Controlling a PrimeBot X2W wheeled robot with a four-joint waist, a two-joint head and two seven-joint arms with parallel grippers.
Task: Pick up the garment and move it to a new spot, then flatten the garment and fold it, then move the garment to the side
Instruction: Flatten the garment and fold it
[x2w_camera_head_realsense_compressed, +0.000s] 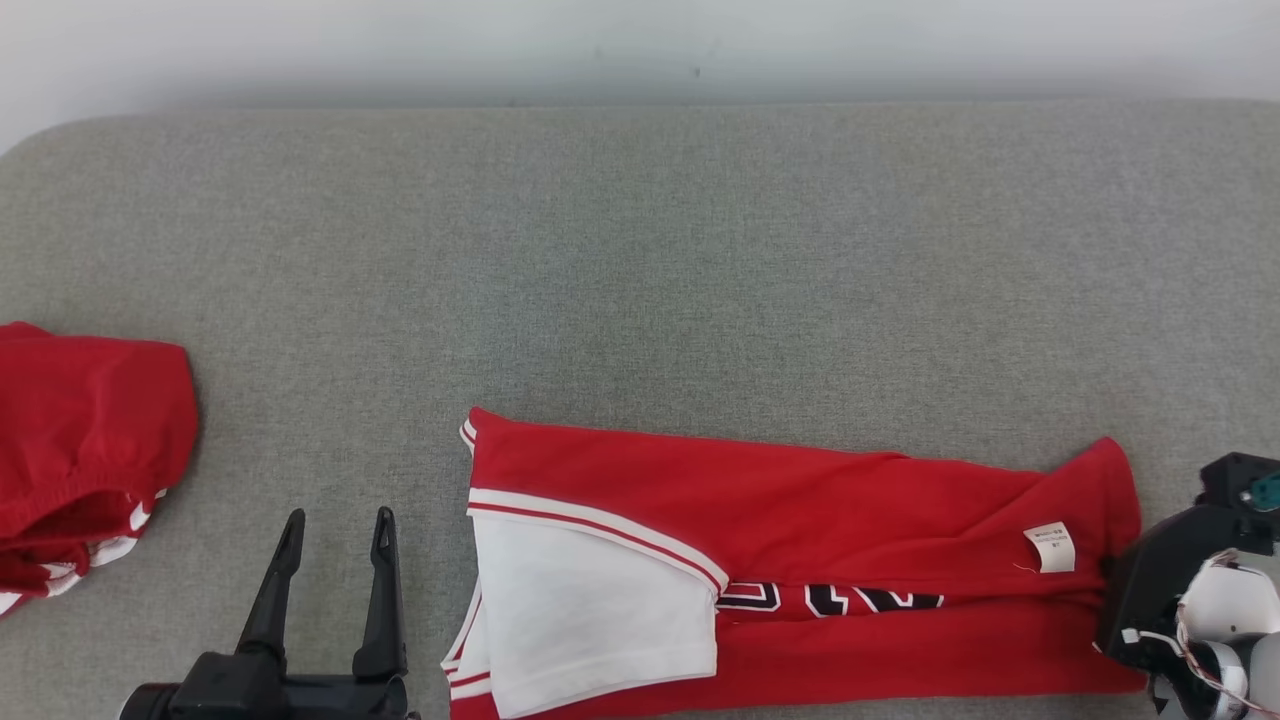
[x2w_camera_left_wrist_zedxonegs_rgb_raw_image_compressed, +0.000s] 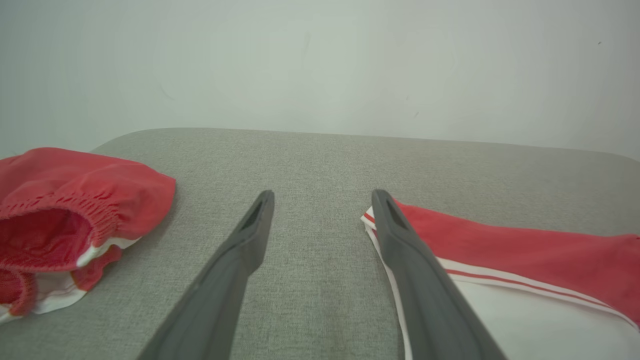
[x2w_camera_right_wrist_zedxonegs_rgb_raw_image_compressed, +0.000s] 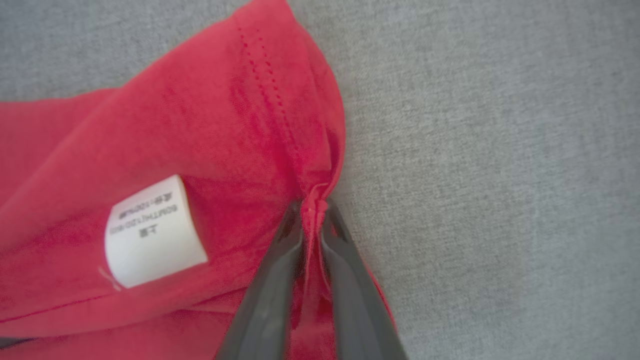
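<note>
1. Lit brightly and evenly by soft, diffuse light, with no glare on the grey cushion (x2w_camera_head_realsense_compressed: 640, 250).
2. Shadowed only faintly: a thin dark fringe just right of the red shorts (x2w_camera_head_realsense_compressed: 90, 430) at the left, and a dim band along the far edge below the wall (x2w_camera_head_realsense_compressed: 640, 40).
3. Sharp in the head view, down to the weave.
4. Hazy and washed-out in the left wrist view, soft towards the near end of the left gripper (x2w_camera_left_wrist_zedxonegs_rgb_raw_image_compressed: 322, 197).
5. Slightly blurred in the right wrist view: half-legible print on the label (x2w_camera_right_wrist_zedxonegs_rgb_raw_image_compressed: 152, 230) of the garment (x2w_camera_right_wrist_zedxonegs_rgb_raw_image_compressed: 225, 110), and an unfocused near end on the right gripper (x2w_camera_right_wrist_zedxonegs_rgb_raw_image_compressed: 312, 210).

The garment (x2w_camera_head_realsense_compressed: 800, 520) lay along the near edge of the table (x2w_camera_head_realsense_compressed: 700, 250); shorts (x2w_camera_head_realsense_compressed: 80, 440) well apart at far left; left gripper (x2w_camera_head_realsense_compressed: 340, 515) between them; right gripper (x2w_camera_right_wrist_zedxonegs_rgb_raw_image_compressed: 312, 210) on the garment's right end.
</note>
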